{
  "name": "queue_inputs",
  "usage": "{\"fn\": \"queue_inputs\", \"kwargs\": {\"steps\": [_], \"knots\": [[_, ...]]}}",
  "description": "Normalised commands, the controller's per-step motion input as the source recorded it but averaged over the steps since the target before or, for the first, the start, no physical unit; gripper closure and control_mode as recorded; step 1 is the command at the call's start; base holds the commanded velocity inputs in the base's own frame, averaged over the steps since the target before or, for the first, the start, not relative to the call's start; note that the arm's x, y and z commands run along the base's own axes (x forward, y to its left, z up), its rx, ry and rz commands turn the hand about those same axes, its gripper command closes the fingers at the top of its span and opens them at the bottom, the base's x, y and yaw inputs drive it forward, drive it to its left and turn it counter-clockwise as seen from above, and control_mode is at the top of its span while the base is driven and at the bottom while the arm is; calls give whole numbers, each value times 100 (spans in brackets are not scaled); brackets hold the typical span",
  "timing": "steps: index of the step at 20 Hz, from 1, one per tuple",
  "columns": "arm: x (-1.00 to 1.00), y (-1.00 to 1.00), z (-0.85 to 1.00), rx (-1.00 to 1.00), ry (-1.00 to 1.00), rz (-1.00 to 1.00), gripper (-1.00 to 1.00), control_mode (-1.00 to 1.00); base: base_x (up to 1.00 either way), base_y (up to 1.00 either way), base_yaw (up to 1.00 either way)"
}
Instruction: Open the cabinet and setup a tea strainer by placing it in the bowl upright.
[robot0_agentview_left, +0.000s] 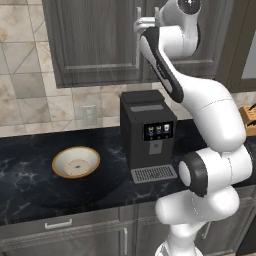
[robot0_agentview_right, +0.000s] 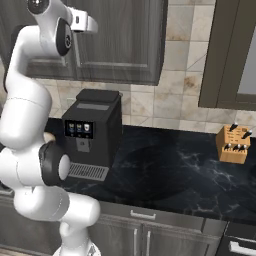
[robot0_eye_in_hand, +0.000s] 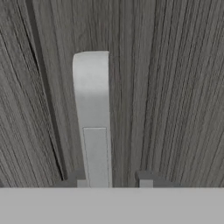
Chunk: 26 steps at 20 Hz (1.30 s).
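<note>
The cabinet (robot0_agentview_left: 95, 40) (robot0_agentview_right: 120, 40) hangs above the counter with both doors closed. My gripper (robot0_agentview_left: 142, 24) (robot0_agentview_right: 87, 24) is up at the top of the silver bar handle (robot0_agentview_left: 138, 50) of one door. In the hand view the handle (robot0_eye_in_hand: 92, 96) runs between the two tips of my gripper (robot0_eye_in_hand: 111, 180). The left tip is against the handle and the right tip stands a little apart from it. The bowl (robot0_agentview_left: 76, 161), cream inside with a tan rim, sits empty on the dark counter left of the coffee machine. The tea strainer is hidden.
A black coffee machine (robot0_agentview_left: 147, 135) (robot0_agentview_right: 92, 132) stands on the marble counter (robot0_agentview_left: 30, 175) right under my arm. A wooden knife block (robot0_agentview_right: 233, 142) is at the far right. A window is in the wall to the right. Grey base cabinets (robot0_agentview_left: 60, 235) lie below.
</note>
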Motion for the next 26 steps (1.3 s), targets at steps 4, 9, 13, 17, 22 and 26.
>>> {"fn": "queue_inputs", "kwargs": {"steps": [4,9,13,17,22,26], "knots": [[8,0,-6,0,-6,0,100,-100,0,0,0],[-43,-1,16,3,-3,5,100,-100,0,0,0],[-73,-3,18,2,-1,11,100,-100,0,0,0],[-92,-58,3,14,0,23,100,-100,0,0,0],[-93,-81,10,21,1,26,100,-100,0,0,0],[-91,-72,29,17,7,25,100,-100,0,0,0]]}}
